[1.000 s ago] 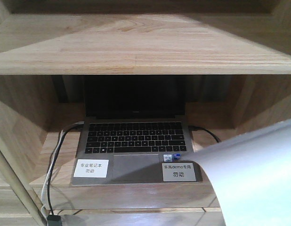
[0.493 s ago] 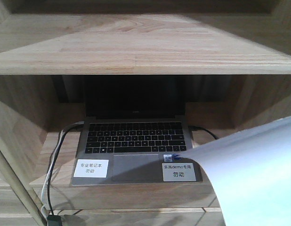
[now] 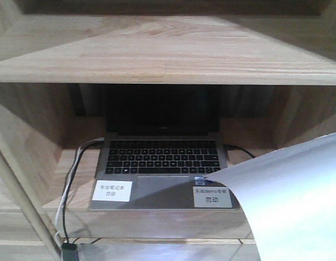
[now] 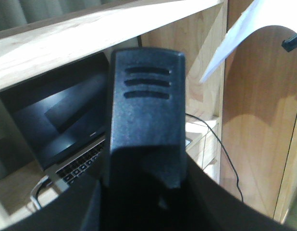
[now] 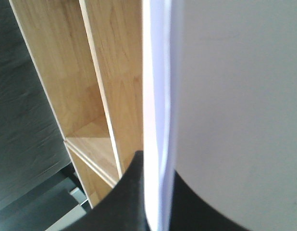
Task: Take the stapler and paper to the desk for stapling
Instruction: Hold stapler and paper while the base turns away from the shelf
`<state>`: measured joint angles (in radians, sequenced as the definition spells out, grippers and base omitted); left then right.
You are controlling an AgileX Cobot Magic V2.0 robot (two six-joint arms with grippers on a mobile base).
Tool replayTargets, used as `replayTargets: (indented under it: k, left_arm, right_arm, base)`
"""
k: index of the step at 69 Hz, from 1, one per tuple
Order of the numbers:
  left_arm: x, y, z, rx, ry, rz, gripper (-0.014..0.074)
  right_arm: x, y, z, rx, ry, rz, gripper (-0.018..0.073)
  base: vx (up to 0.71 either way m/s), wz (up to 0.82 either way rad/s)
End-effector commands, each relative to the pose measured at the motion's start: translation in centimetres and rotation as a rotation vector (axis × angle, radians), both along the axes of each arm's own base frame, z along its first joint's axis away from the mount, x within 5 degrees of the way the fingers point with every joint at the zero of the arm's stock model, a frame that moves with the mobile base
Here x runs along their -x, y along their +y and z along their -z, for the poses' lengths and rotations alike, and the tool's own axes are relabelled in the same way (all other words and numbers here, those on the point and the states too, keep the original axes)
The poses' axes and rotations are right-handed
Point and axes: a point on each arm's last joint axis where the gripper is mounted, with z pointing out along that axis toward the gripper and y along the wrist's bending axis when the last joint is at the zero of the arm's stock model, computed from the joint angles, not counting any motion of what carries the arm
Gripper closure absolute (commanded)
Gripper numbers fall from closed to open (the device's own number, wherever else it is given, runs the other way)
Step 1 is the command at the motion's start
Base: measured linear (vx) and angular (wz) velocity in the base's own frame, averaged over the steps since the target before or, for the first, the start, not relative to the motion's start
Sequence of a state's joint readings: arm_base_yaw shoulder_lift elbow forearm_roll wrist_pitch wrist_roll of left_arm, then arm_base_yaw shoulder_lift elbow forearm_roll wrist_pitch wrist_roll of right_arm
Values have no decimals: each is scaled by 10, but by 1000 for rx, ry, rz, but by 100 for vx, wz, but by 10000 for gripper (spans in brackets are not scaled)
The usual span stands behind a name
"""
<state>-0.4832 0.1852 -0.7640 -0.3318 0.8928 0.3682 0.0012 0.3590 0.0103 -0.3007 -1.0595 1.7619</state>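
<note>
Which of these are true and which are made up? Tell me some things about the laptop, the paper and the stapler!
1. The laptop sits open inside the wooden shelf. True.
2. Its screen shows a bright picture. False: the screen is dark.
3. The paper hides the whole keyboard. False: in the front view it covers only the laptop's near right corner, and the keyboard shows.
4. The right tool is shut on the paper. True.
5. The left tool is empty. False: the black stapler stands up from it.
6. Two white labels lie below the keyboard. True.
</note>
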Motion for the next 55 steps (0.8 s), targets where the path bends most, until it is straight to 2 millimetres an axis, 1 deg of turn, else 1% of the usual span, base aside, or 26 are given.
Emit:
replayTargets:
  k: [1,20,55]
  left_arm:
    - [-1,0,-17,95,-83,-8,603]
    - [-1,0,-17,95,-83,-8,603]
    - [-1,0,-17,95,-83,-8,603]
  right_arm:
    - [3,0,-11,-10,-73,-3,566]
    - [3,0,-11,-8,-73,-4,566]
    - [3,0,-11,-8,-74,-4,566]
  base:
    - [-3,13]
    - [-6,22]
    - [-10,37]
